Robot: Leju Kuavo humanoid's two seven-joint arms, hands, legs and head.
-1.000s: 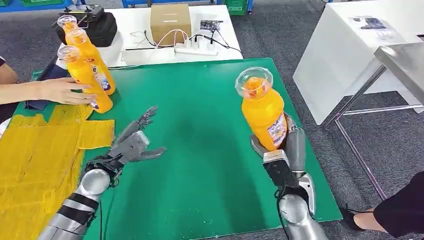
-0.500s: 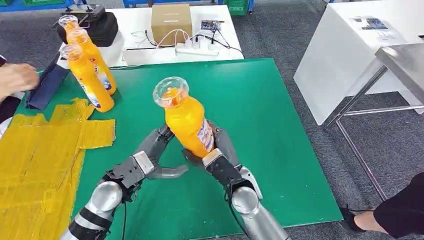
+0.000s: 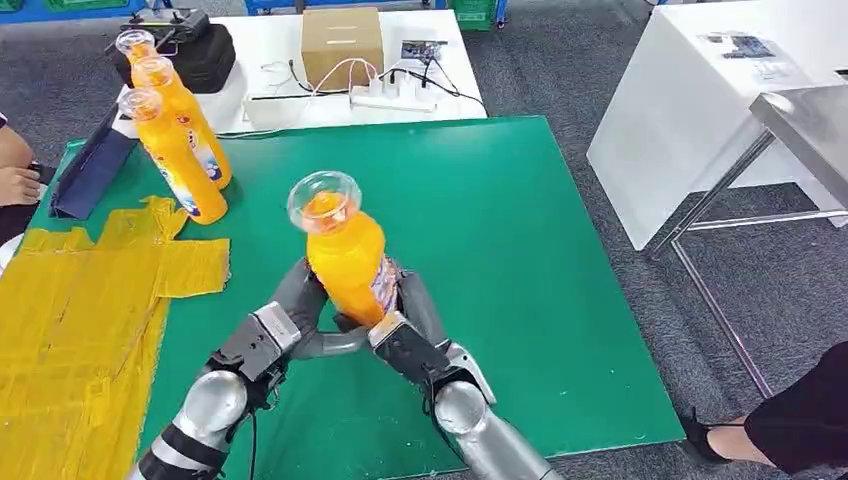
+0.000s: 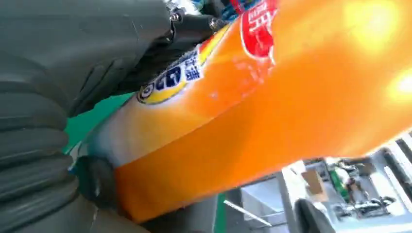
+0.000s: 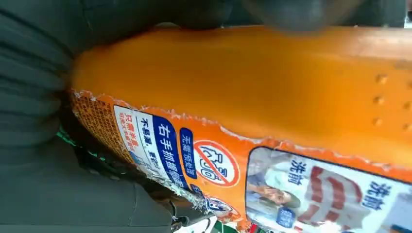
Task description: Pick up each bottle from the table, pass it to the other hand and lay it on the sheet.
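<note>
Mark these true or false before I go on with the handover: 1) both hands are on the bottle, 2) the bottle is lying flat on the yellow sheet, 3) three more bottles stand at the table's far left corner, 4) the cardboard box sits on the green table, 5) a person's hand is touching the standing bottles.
1) True. The right hand and the left hand both hold the orange bottle from either side.
2) False. It is roughly upright, held above the green table; the yellow sheet has no bottle on it.
3) True. Three standing bottles cluster there.
4) False. The cardboard box sits on the white table behind.
5) False. The person's hand is apart from them, at the left edge.
</note>
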